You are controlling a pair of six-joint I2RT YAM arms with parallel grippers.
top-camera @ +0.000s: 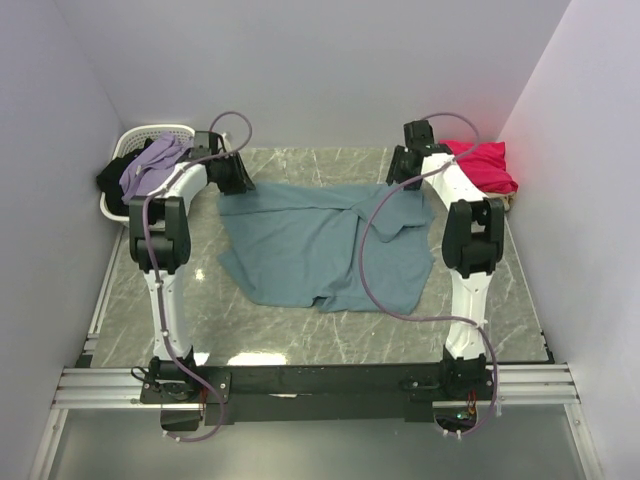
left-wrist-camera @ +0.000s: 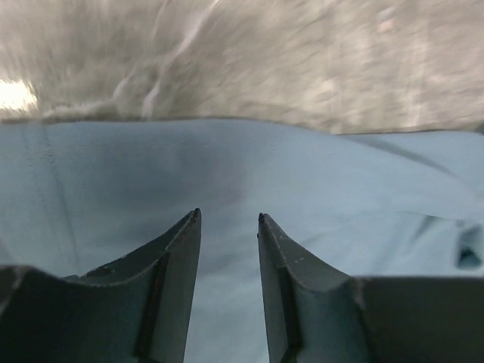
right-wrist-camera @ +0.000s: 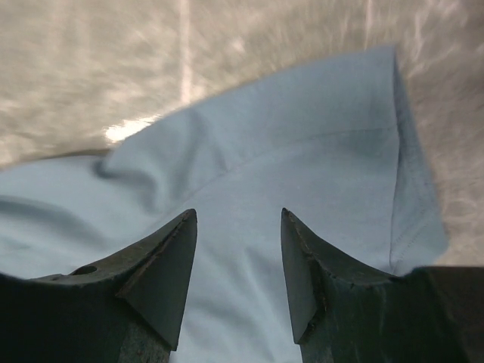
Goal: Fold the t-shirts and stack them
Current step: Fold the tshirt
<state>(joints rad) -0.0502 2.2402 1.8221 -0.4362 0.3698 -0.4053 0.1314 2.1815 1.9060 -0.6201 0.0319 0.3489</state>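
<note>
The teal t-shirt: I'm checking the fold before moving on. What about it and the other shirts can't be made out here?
- Top view: the far corners of the teal t-shirt, covered by the left pincer and the right pincer.
- Top view: the crimson t-shirt, partly hidden behind the right arm.
- Wrist views: the table is blurred, and the frame edges cut off the teal shirt's outline.

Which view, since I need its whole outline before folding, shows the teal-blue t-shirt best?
Top external: the whole teal-blue t-shirt shows, spread and rumpled on the table. Left wrist shows only a flat stretch by one edge; right wrist only a hemmed corner.
</note>
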